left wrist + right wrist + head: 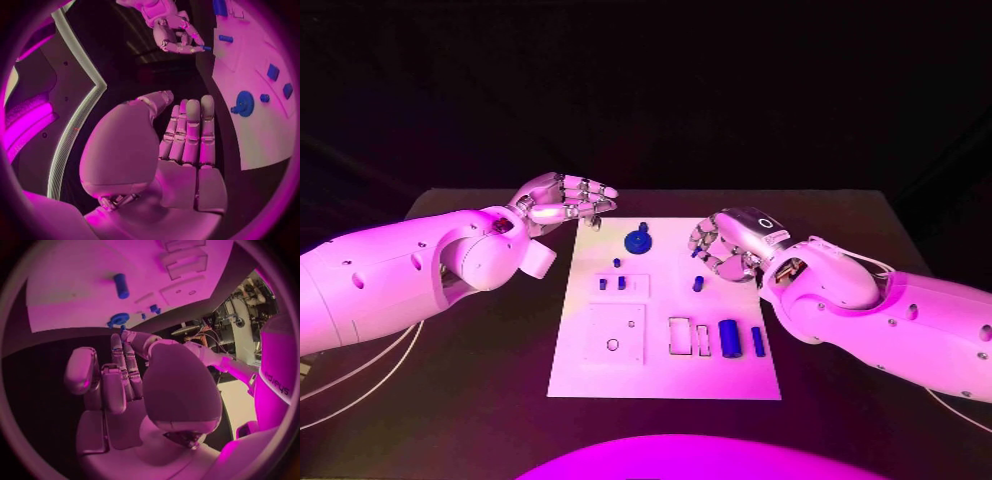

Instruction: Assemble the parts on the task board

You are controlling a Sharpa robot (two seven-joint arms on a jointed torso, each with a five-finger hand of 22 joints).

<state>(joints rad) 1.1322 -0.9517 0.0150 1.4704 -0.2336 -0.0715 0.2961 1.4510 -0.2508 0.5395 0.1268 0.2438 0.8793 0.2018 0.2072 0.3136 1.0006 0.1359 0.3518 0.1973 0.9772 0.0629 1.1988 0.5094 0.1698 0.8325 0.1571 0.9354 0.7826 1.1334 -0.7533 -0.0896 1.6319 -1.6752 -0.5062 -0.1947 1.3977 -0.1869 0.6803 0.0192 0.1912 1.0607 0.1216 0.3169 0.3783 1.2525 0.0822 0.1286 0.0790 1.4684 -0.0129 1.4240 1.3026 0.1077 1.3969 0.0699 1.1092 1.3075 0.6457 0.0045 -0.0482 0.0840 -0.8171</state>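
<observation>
Several small blue parts (728, 334) on white task board (589, 375)

The task board (589, 370) lies mid-table (473, 400). A round part (638, 241) sits at its far edge, two small parts (612, 284) nearer, left of centre (side by side), and two cylinders (741, 339) near right. Both hands flank the far end.

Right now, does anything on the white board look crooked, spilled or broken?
Nothing stands out. The blue parts lie on the white board, which sits square on the table. The right hand pinches a small blue piece.
</observation>
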